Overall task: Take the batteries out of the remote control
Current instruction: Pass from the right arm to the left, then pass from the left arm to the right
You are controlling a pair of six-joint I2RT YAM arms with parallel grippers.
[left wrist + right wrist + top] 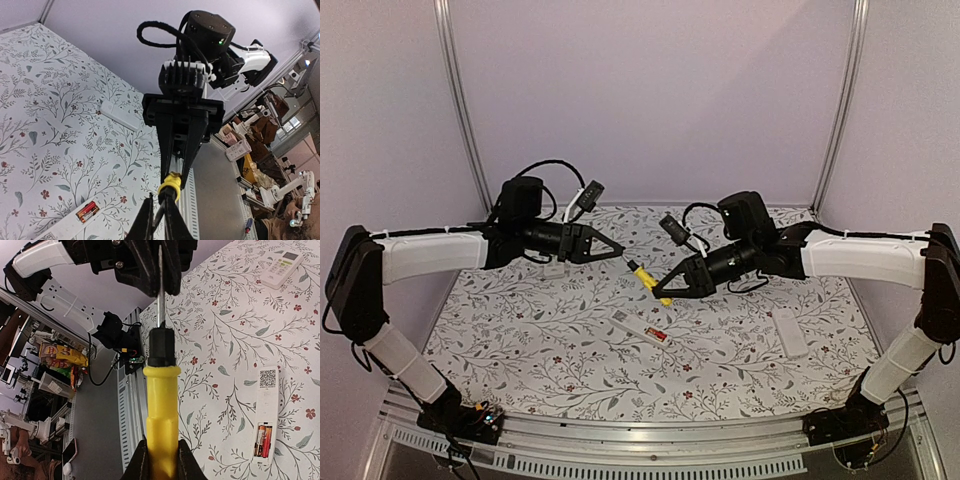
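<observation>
A white remote [638,327] lies face down mid-table, its compartment open, with red-orange and dark batteries [658,335] inside. They also show in the left wrist view [87,211] and the right wrist view [264,441]. My right gripper [665,287] is shut on the yellow handle of a black-collared tool [162,400] and holds it in the air above the table. My left gripper [620,251] meets it tip to tip. Its fingers [172,220] close round the tool's thin metal shaft. Both grippers are above and behind the open remote.
A second white remote [788,332] lies at the right of the table. A smaller white remote with a display [553,268] lies under the left arm, and also shows in the right wrist view [281,267]. The table's metal front rail [650,440] runs along the near edge.
</observation>
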